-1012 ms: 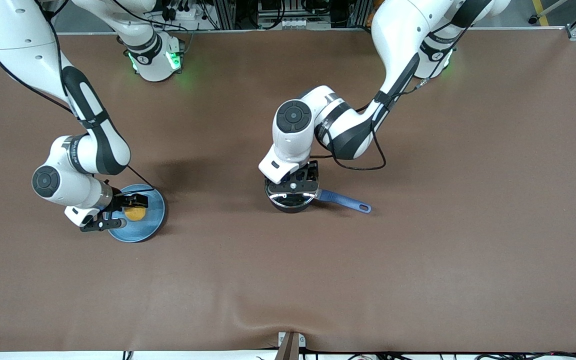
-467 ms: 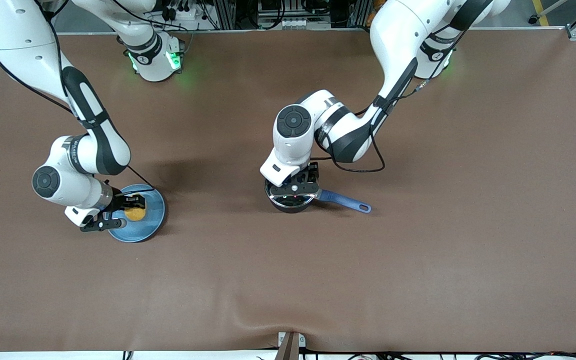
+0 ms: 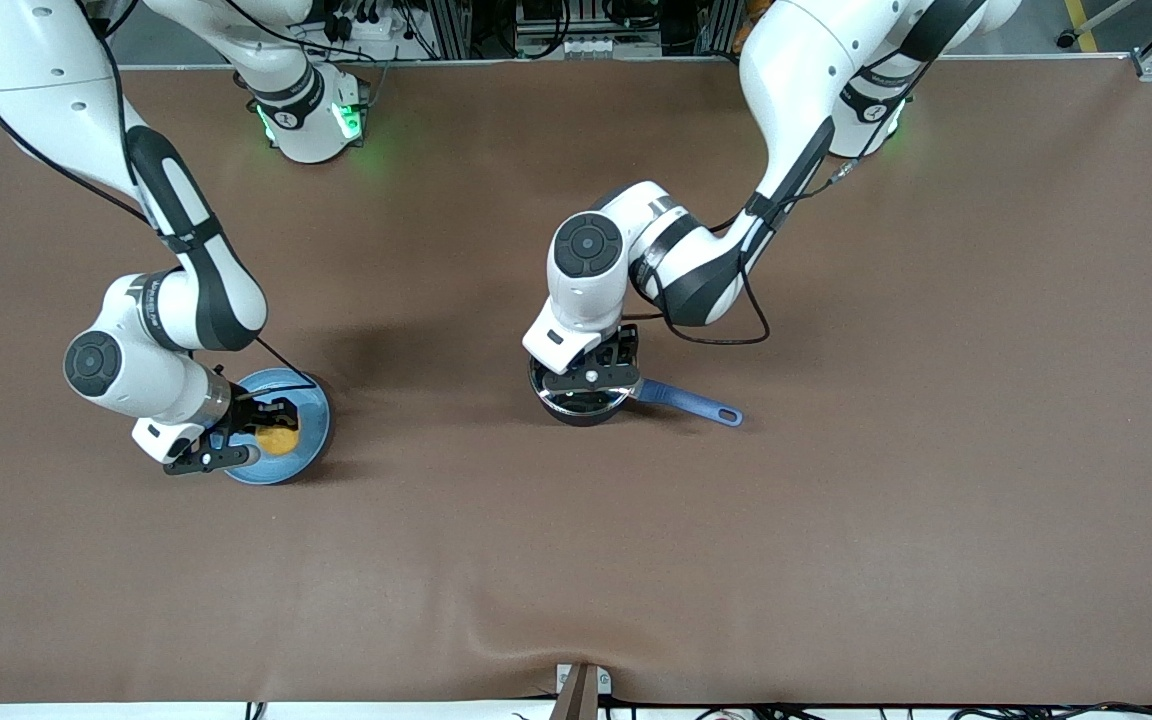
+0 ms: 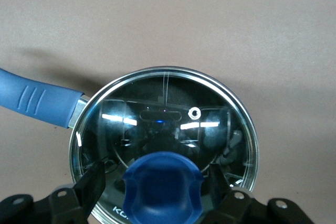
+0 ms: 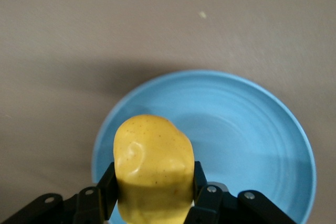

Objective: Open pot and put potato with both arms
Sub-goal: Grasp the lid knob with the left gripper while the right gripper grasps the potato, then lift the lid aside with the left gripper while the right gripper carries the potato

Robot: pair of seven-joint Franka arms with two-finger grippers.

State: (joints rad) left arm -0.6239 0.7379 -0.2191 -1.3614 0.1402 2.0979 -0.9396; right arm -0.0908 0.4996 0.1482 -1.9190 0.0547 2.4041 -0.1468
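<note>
The black pot [image 3: 581, 408] with a blue handle [image 3: 693, 402] stands mid-table with its glass lid [image 4: 168, 114] on. My left gripper [image 3: 591, 378] is over the lid and open. Its fingers [image 4: 95, 178] stand on either side of the blue lid knob [image 4: 164, 187], with a gap on each side. My right gripper [image 3: 271, 435] is shut on the yellow potato [image 3: 279, 441] and holds it just over the light-blue plate [image 3: 311, 420]. In the right wrist view the potato [image 5: 152, 166] sits between the fingers [image 5: 107, 184], with the plate [image 5: 247, 129] under it.
The brown table [image 3: 836, 520] is bare apart from the plate toward the right arm's end and the pot in the middle. The pot handle points toward the left arm's end of the table.
My right gripper has shifted slightly over the plate with the potato in its grip. My left arm has settled a little over the lid. The pot has not moved.
</note>
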